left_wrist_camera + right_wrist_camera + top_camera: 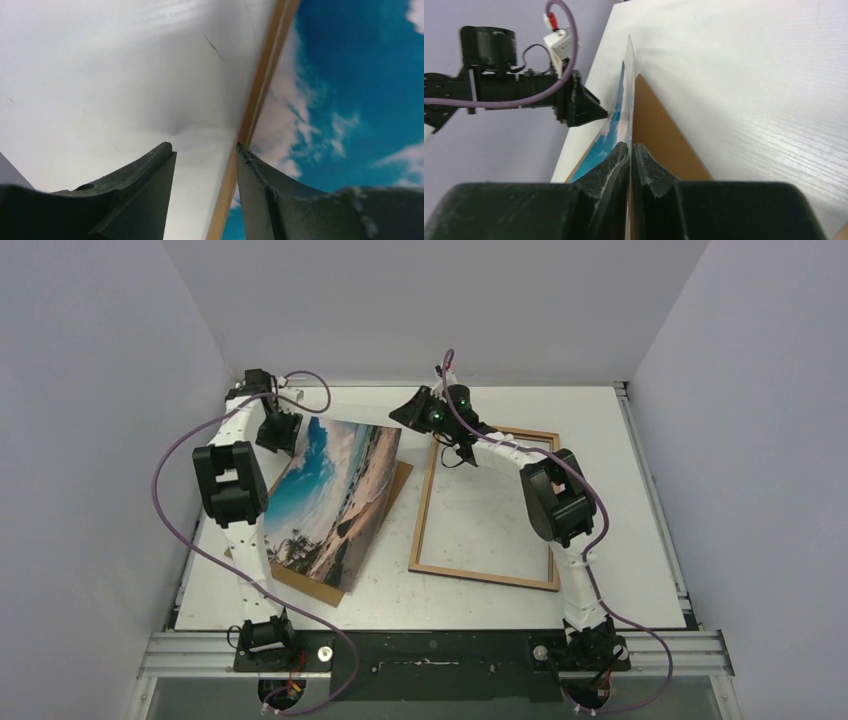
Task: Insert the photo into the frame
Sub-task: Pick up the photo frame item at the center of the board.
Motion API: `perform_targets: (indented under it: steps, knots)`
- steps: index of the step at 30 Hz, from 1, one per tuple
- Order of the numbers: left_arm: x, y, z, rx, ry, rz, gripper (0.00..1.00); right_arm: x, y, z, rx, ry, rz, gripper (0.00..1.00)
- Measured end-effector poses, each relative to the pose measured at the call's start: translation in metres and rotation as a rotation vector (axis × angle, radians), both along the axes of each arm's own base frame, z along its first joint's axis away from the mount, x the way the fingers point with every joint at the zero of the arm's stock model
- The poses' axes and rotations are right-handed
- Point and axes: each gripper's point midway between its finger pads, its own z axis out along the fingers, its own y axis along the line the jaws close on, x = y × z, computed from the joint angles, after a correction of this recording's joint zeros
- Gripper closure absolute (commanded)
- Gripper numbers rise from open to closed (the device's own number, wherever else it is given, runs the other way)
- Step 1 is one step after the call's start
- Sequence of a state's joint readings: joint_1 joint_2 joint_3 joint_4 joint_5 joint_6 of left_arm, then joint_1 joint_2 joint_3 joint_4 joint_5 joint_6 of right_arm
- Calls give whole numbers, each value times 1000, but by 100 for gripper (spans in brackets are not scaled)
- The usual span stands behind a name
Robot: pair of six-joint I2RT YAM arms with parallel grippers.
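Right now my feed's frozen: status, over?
Right gripper shut on photo, left gripper open beside it. Frame flat, empty. Board under photo.

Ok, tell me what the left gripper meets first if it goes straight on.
Probably the edge of the brown backing board beside the photo, lined up between the open jaws of the left gripper; depth is unclear.

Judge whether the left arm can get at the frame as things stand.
Probably not directly: the photo, raised and tilted in the right fingers, stands between the left fingers and the frame, and the right arm reaches across it.
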State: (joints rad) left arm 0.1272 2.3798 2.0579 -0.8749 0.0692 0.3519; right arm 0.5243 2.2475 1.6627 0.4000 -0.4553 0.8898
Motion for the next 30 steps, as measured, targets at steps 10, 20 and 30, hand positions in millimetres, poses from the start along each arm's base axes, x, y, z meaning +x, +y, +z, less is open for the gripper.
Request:
perform_targets:
  steps: [10,20,30]
  knots:
    - [-42,-4,29,-63,13,-7,52,-5,-16,30,-125,-65,-18,94]
    - [-75,-8,16,-85,78,-38,52,-14,-30,104,-139,-200,-46,95]
    - [-105,-13,1,-93,135,-43,52,-25,-52,147,-193,-274,-98,95]
